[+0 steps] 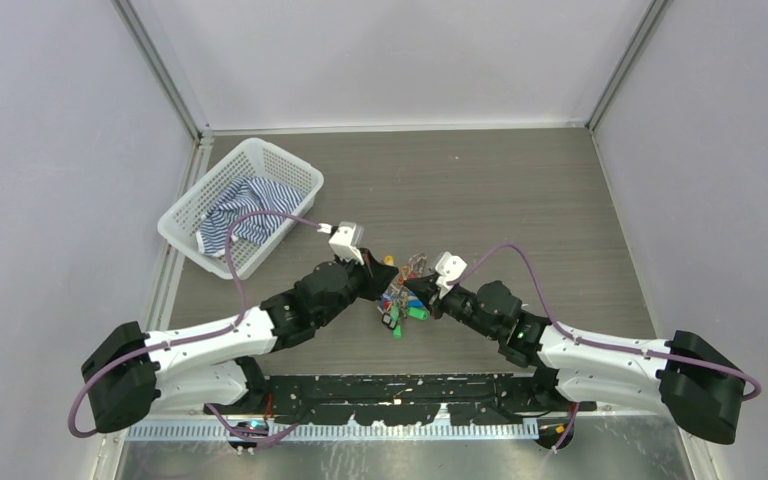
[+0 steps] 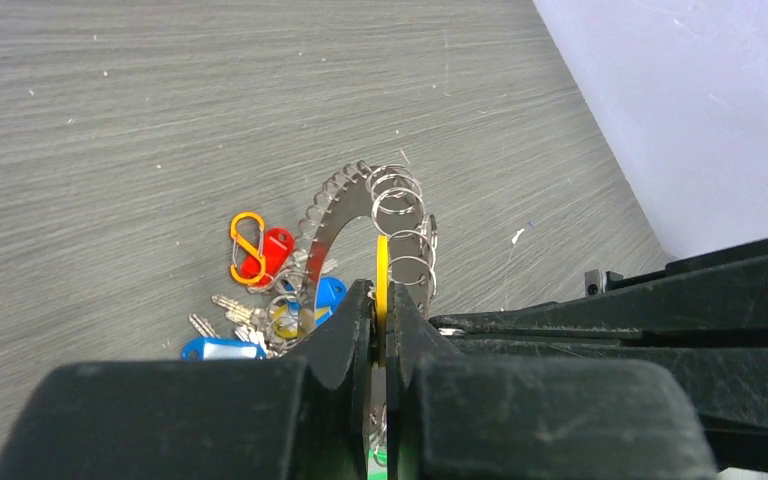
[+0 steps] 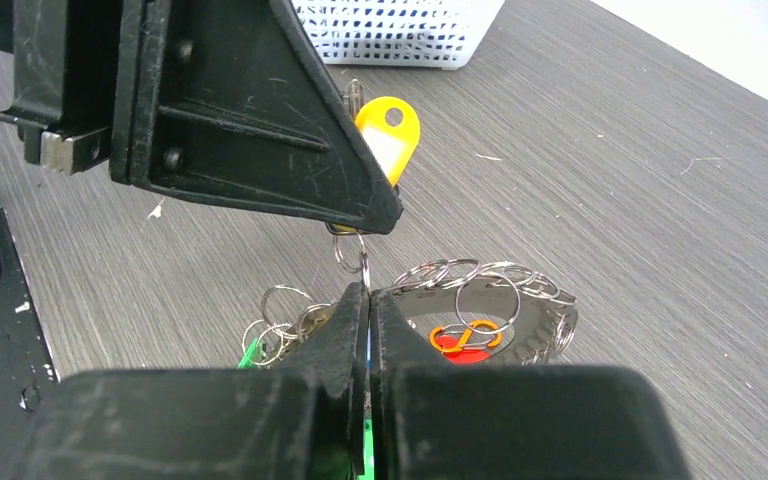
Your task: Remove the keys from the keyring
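Toward the middle of the desk's [image 1: 520,200] near edge lie the keys [image 1: 398,305], one bunch. I count two blue tags [image 2: 222,349], one red tag [image 2: 276,250] and one orange clip [image 2: 246,245]. The one toothed keyring [image 2: 325,220] stands tilted over them. The right gripper [image 3: 368,295] is clamped tight at its near end, apparently nipping its edge. Just beyond, the left gripper [image 2: 381,300] is clenched on the single yellow tag [image 3: 392,135], whose long axis rises away from the right fingertips, with one small split ring [image 3: 352,250] between them. The pull likely runs along that line. At the far-left corner sits one basket [image 1: 203,185] with one striped cloth [image 1: 245,215].
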Controlling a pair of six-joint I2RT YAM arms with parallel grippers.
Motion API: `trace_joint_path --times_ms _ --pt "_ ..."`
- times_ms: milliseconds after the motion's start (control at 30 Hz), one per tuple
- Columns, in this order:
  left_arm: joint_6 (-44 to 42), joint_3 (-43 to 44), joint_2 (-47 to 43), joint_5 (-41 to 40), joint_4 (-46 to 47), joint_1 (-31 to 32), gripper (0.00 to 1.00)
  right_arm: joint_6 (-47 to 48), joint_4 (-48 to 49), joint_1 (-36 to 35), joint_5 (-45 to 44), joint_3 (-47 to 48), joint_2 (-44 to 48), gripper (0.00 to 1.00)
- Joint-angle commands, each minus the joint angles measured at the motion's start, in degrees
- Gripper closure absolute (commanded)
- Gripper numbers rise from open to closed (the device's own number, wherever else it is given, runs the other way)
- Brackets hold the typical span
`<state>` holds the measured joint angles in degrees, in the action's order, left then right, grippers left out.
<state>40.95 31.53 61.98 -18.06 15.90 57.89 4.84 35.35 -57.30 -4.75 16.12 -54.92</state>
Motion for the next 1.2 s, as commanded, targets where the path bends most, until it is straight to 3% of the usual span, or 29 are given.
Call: trace_joint_path --times_ms 0,400,600,1167 --pt "-8.23 -2.62 -2.10 -0.44 8.03 0.43 0.99 -2.64 5.28 0.64 -4.82 1.52 0.69 0.99" --pt "-20.88 -4.34 -4.01 3.19 15.56 3.65 0.99 -9.27 -0.78 3.14 -3.00 5.24 -0.53 0.99" --pt "-26.05 -4.28 -4.10 9.04 16.45 4.07 0.99 -10.05 -2.51 3.42 -2.28 6.38 -0.01 0.99" --pt "-25.48 -3.84 -3.09 16.87 20.10 4.07 0.99 -9.51 -6.17 3.50 -2.37 7.98 1.00 0.99"
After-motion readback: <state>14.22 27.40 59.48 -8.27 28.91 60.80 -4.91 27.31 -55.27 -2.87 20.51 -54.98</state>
